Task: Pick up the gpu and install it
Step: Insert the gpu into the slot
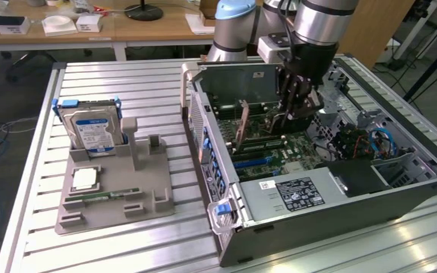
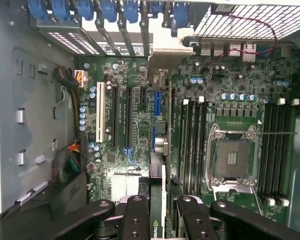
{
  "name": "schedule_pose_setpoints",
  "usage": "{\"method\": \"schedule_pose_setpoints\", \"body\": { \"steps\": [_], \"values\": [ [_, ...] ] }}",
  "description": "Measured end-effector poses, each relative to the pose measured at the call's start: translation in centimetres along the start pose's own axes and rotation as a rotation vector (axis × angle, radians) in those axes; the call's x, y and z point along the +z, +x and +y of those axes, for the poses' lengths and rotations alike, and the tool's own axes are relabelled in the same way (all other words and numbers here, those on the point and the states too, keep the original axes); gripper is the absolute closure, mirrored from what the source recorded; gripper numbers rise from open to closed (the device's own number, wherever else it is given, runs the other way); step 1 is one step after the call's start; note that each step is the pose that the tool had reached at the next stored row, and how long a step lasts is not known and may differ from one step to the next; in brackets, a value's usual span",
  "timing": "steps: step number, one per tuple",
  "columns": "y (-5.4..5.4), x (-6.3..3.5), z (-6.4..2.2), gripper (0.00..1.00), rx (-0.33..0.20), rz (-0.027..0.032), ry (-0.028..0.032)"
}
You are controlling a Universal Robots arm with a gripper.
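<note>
Exterior view: an open computer case [image 1: 355, 210] of grey sheet metal lies on its side on a ribbed metal table [image 1: 127, 79], right of centre in the frame. Inside it sit a green motherboard [image 1: 260, 153], a silver power supply [image 1: 295, 196] with a black label, and blue cables [image 1: 382, 139] at the exterior view's right. The gripper [image 1: 293, 116] reaches down into the case, its black fingers closed on the gpu [image 1: 243, 128], a thin flat card held on edge above the motherboard. At the exterior view's left, a grey moulded holder [image 1: 112, 196] carries an upright boxy hard drive [image 1: 93, 133] with a blue label, a narrow green memory stick [image 1: 100, 196] lying flat, and a square chip [image 1: 86, 179].

Wrist view: the gripper [image 2: 163, 210] clasps the gpu [image 2: 159, 150] edge-on; the card runs up the middle of the frame over the slots [image 2: 117, 112], with a square metal processor socket [image 2: 232, 157] at centre right and blue latches [image 2: 110, 10] along the top edge.
</note>
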State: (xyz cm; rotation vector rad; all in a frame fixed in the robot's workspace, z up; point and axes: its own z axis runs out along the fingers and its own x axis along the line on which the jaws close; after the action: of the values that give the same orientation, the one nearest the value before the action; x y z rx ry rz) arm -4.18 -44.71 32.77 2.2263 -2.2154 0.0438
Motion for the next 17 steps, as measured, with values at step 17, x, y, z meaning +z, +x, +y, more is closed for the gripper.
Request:
{"method": "schedule_pose_setpoints", "body": {
  "steps": [17],
  "values": [
    [0.0,1.92,0.26,0.74,0.000,0.0004,0.0000]
  ]
}}
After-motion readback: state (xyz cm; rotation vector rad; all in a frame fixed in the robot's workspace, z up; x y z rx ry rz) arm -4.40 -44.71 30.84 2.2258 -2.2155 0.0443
